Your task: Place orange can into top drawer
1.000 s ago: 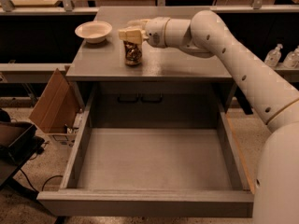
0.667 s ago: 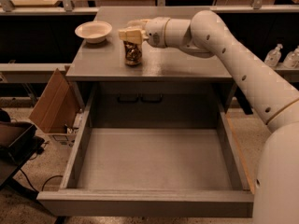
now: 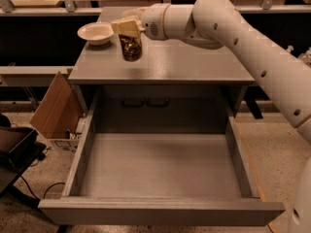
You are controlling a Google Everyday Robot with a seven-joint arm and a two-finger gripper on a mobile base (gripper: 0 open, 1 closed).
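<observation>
Claw [image 3: 127, 28] clamps orange can [image 3: 131, 48] — now lifted off cabinet top [image 3: 194, 62].

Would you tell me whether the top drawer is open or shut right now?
Open: the top drawer is pulled out, its bare bottom showing. The gripper is at the orange can over the cabinet top.

hand [image 3: 127, 28] clasping orange can [image 3: 131, 48], both shifted slightly up and left above cabinet top [image 3: 194, 64]
</observation>
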